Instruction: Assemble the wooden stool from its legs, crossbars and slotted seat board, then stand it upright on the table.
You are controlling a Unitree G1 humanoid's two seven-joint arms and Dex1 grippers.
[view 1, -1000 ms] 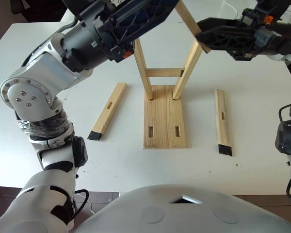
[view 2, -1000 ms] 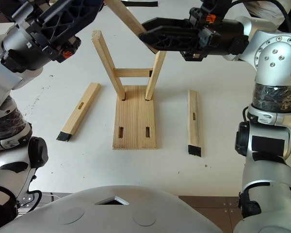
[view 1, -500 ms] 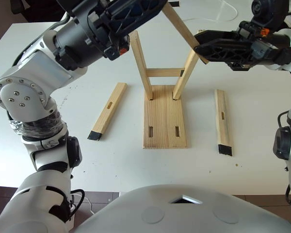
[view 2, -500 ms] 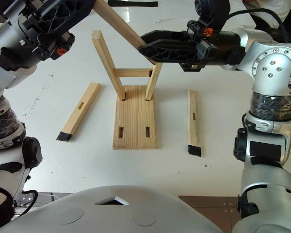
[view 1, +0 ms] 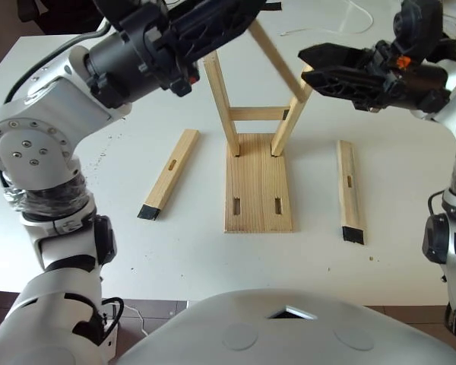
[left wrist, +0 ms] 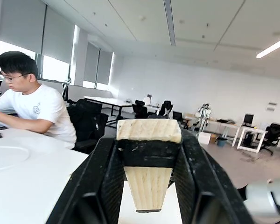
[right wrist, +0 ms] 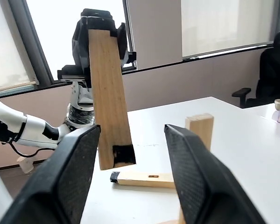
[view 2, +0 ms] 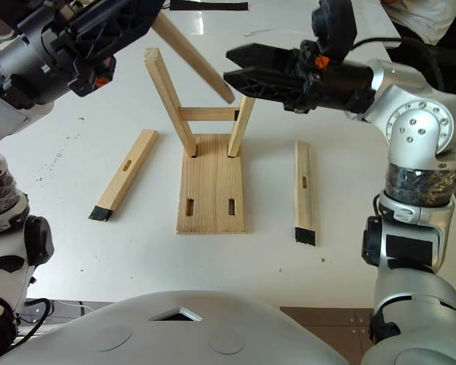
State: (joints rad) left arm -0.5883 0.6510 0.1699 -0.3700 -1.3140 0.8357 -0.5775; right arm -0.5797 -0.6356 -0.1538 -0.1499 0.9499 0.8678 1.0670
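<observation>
The slotted seat board (view 1: 258, 194) lies flat mid-table. Two legs (view 1: 222, 103) (view 1: 291, 114) stand in its far slots, joined by a crossbar (view 1: 257, 114). My left gripper (left wrist: 148, 172) is shut on a third leg (view 2: 194, 57), held high and slanting down toward the standing right leg's top. My right gripper (view 1: 304, 65) hovers open at that slanting leg's lower end, its fingers (right wrist: 79, 186) spread on either side without touching it. Two loose slotted legs lie on the table, one left (view 1: 169, 171) and one right (view 1: 349, 190) of the board.
The white table (view 1: 126, 235) has bare room in front of the board and to both sides beyond the loose legs. A thin white cable (view 1: 319, 29) lies at the far edge. Both arms hang over the far half of the table.
My right gripper was shut on the slanting leg's lower end and has opened, letting go. The leg, still in my left gripper, shifted slightly left.
</observation>
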